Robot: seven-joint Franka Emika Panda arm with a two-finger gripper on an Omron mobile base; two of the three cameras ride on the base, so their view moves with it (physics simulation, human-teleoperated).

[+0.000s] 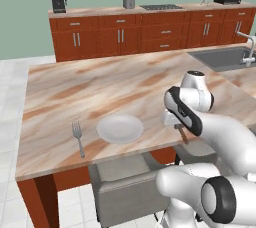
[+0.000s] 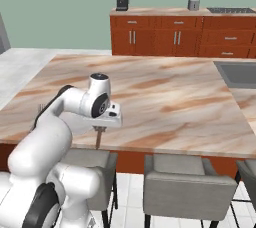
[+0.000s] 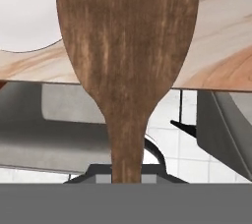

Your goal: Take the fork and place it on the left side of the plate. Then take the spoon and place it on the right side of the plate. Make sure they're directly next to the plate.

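- Fork (image 1: 78, 137) — lies flat on the marble counter (image 1: 100, 87), just left of the plate, tines pointing away from the counter's front edge; a narrow gap shows between the two.
- Plate (image 1: 120, 128) — sits near the counter's front edge, nothing on it; in the hand view a curve of its white rim (image 3: 24, 16) shows at upper left.
- Spoon (image 3: 128, 61) — held by its thin handle, bowl out ahead of the hand. In the left base view the brown wood (image 1: 182, 134) sticks out under the hand, right of the plate and over the counter's front edge. Whether it touches the counter, I cannot tell.
- Gripper (image 3: 127, 169) — fingers nearly closed, pinched on the spoon's handle.
- Grey stools (image 2: 187, 184) stand under the counter edge.
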